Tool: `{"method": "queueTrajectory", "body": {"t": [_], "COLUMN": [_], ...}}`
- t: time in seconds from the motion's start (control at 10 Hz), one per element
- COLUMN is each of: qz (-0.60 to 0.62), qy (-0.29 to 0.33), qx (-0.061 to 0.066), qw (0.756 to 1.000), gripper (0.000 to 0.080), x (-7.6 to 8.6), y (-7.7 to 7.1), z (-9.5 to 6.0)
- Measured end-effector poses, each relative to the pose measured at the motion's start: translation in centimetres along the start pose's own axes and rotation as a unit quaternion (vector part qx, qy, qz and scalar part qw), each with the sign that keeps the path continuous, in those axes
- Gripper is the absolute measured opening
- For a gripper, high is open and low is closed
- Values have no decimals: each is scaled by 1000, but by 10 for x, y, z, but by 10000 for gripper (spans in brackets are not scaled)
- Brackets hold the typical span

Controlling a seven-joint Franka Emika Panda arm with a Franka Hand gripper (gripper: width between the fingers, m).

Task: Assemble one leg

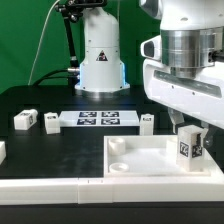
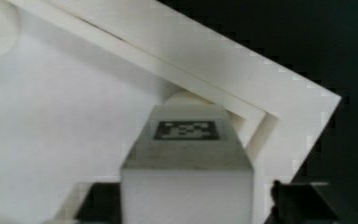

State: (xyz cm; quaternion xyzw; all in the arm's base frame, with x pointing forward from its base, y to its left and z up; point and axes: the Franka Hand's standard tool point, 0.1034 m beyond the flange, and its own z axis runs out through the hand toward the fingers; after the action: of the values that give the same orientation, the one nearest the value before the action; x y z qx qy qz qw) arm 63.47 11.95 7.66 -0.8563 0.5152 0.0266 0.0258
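Observation:
My gripper (image 1: pixel 190 132) is opening around a leg (image 1: pixel 188 148), a small white post with a black-and-white tag, upright at the large white recessed panel's (image 1: pixel 140 160) corner at the exterior view's right. In the wrist view the leg (image 2: pixel 190 170) sits between my two dark fingers (image 2: pixel 101 200), its tag facing the camera and its far end at the inner corner of the panel (image 2: pixel 69 110). I cannot tell whether the leg's end touches the panel.
The marker board (image 1: pixel 97 120) lies behind the panel. Loose legs lie beside it: two at the exterior view's left (image 1: pixel 25 120) (image 1: pixel 50 122) and one to its right (image 1: pixel 146 123). The robot base (image 1: pixel 100 60) stands at the back.

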Motion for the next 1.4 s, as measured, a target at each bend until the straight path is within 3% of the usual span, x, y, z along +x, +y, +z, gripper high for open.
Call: {"method": "queueTrajectory", "body": {"t": [0.1, 0.2, 0.3, 0.5, 1.0, 1.2, 1.3, 1.4], "qz": [-18, -28, -91, -174, -394, -486, -500, -550], "qy": [0, -2, -10, -11, -15, -11, -9, -7], "qx": [0, -5, -20, -18, -15, -21, -23, -27], "qw": [1000, 1000, 996, 985, 919, 874, 866, 835], "gripper": [562, 623, 623, 648, 649, 649, 649, 649], "x": [-1, -3, -5, -5, -4, -4, -6, -4], "y": [-1, -1, -1, -2, -2, -2, -2, -2], "z": [0, -1, -2, -2, -2, -2, -2, -2]}}
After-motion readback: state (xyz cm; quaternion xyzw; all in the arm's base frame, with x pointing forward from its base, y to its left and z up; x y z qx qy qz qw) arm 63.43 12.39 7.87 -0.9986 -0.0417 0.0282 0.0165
